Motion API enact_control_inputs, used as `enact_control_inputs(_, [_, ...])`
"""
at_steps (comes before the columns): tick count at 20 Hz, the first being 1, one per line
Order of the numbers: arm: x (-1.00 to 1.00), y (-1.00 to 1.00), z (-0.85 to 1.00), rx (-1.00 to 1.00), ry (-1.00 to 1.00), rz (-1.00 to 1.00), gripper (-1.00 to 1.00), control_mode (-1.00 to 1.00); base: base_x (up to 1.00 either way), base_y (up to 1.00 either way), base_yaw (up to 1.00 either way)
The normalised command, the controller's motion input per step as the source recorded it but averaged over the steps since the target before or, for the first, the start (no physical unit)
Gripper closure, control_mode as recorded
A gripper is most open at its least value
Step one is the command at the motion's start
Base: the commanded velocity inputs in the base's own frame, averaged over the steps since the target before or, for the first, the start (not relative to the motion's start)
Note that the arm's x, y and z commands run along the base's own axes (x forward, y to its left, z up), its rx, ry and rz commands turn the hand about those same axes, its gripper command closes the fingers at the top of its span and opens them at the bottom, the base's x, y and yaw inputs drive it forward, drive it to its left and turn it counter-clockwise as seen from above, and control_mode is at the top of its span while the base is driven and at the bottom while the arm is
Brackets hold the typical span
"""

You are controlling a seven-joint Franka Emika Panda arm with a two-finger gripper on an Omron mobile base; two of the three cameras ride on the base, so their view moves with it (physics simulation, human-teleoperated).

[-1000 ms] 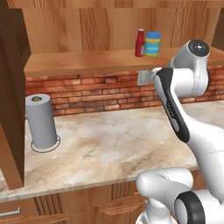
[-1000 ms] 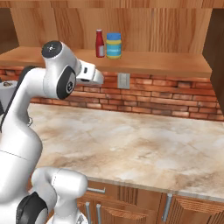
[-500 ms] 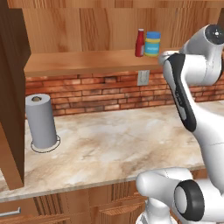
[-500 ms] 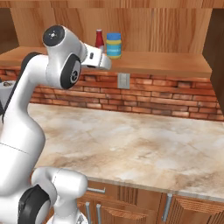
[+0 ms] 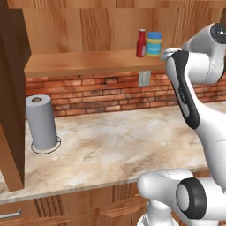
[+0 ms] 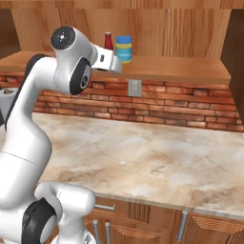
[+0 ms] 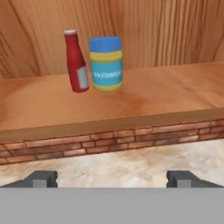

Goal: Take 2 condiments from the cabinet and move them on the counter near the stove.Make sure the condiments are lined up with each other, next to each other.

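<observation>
base views flank shelf, hand view faces it

Red bottle beside jar, upright

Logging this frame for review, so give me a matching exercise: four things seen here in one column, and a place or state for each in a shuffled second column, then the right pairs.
Things:
1. red bottle
2. blue-lidded jar
3. paper towel roll
4. gripper

Places or states:
A. upright on the counter, by the brick wall
B. open, empty, short of the cabinet shelf
C. on the shelf, yellow body, blue label band
D. on the shelf, pale cap, beside the jar

Pairs: 1-D, 2-C, 3-A, 4-B
</observation>
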Motion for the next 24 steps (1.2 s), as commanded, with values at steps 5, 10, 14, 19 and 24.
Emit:
enact_control_inputs(5, [0.14,0.00,0.14,0.00,-0.24,0.10,-1.00,-1.00,0.00,0.00,0.00])
enact_control_inputs(10, [0.19,0.00,0.17,0.00,-0.13,0.09,-1.00,-1.00,0.00,0.00,0.00])
enact_control_inputs(14, [0.22,0.00,0.31,0.00,-0.01,0.09,-1.00,-1.00,0.00,0.00,0.00])
enact_control_inputs(19, [0.16,0.00,0.25,0.00,0.00,0.03,-1.00,-1.00,0.00,0.00,0.00])
enact_control_inputs(24, [0.29,0.00,0.01,0.00,0.00,0.02,-1.00,-1.00,0.00,0.00,0.00])
